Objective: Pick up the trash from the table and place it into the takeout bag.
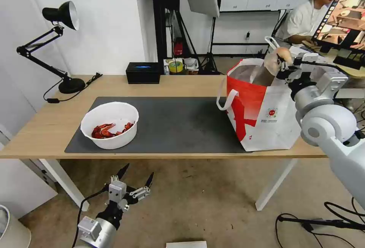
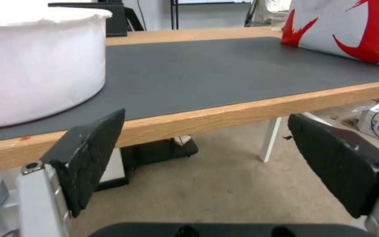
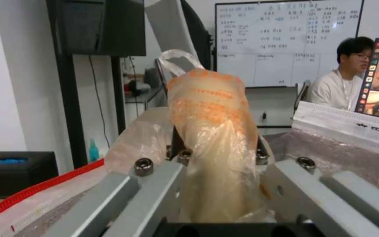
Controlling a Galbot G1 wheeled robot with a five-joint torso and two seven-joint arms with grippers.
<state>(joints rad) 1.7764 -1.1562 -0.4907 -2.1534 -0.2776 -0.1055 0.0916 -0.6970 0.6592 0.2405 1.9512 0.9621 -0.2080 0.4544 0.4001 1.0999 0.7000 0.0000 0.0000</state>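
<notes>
Right gripper (image 1: 280, 62) clamped on crumpled plastic bag over takeout bag (image 1: 262, 115); soft, light, slippery film. Left gripper (image 1: 136, 179) spread wide, idle below table (image 1: 45, 126).

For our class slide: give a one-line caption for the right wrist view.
Right gripper holds the crumpled plastic bag above the open takeout bag.

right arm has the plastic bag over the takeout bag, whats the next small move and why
Probably open the right gripper to drop the plastic bag: it is clamped on the crumpled plastic bag right above the takeout bag's open mouth. The left gripper hangs open below the table edge, and the bowl is untouched.
</notes>
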